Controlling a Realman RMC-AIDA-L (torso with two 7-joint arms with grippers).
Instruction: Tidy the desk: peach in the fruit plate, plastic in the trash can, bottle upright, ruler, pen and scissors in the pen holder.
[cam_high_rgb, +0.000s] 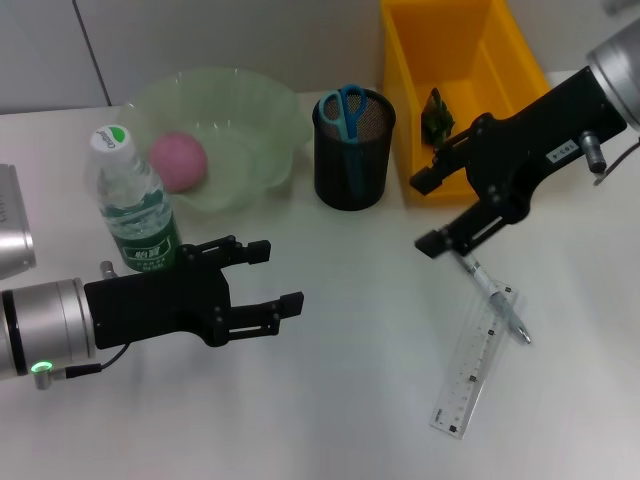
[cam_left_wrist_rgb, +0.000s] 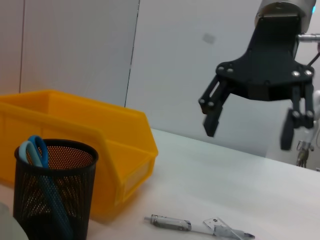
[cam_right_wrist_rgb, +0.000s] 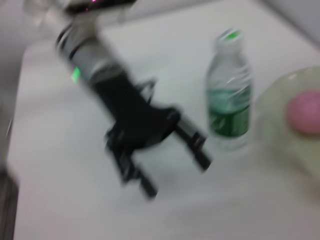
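Beside the round black mesh pen holder (cam_high_rgb: 354, 148), the right gripper (cam_high_rgb: 428, 212) hangs wide open and empty above a slim clear pen (cam_high_rgb: 496, 300) crossing a flat transparent ruler (cam_high_rgb: 472, 369); the left gripper (cam_high_rgb: 277, 275), also open and empty, sits past the smooth plastic bottle (cam_high_rgb: 134, 201).

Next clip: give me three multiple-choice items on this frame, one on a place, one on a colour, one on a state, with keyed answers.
1. Where is the pink peach?
A. in the pale green fruit plate
B. in the yellow bin
C. on the bare desk

2. What colour are the handles of the scissors in the black mesh pen holder?
A. red
B. blue
C. white

3. How is the clear plastic water bottle with the green label?
A. lying on its side
B. held in a gripper
C. standing upright

Answers: 1 A, it sits inside the plate. 2 B, blue loops stick out of the holder. 3 C, cap up, beside the open left gripper; the open right gripper hovers above the pen and clear ruler.
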